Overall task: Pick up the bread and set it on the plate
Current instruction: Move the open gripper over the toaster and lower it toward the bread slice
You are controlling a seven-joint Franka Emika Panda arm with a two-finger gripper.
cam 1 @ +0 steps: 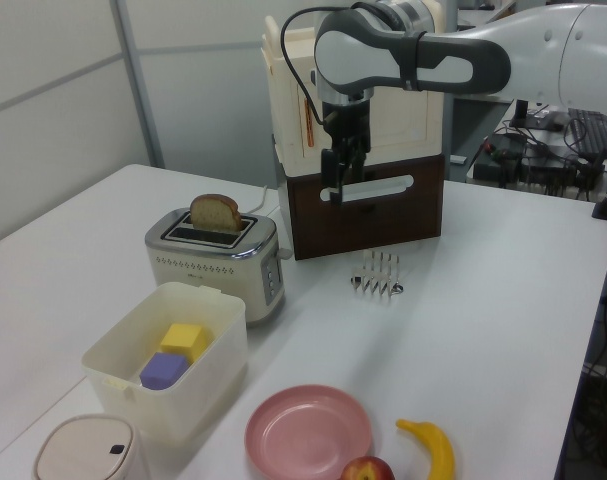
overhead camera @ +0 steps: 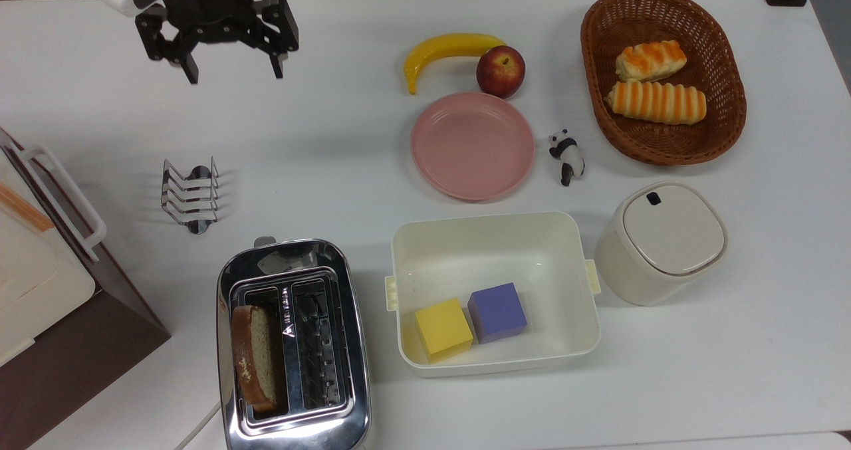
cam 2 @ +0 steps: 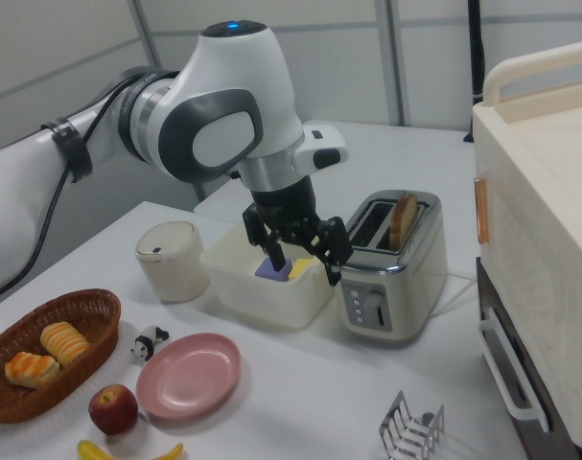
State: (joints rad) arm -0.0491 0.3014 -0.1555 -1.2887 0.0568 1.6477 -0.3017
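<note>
Bread (overhead camera: 254, 360) stands on edge in toaster (overhead camera: 292, 343), in slot on top view's left, top crust poking above slot. Slice long axis runs up-down in top view. Gripper (overhead camera: 234, 76) hangs empty, fingers spread, high over table (overhead camera: 332, 157), well apart from bread. You must travel toward top view's bottom edge, slightly right. Plate (overhead camera: 473, 145) bare, well apart on top view's right, beside apple (overhead camera: 500, 71).

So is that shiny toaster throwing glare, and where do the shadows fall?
In the top view, the chrome toaster mirrors bright patches along its rim, and soft shadows sit just below the plate and beside the toast rack. In the right view, the toaster's side looks matte, without strong glare.
</note>
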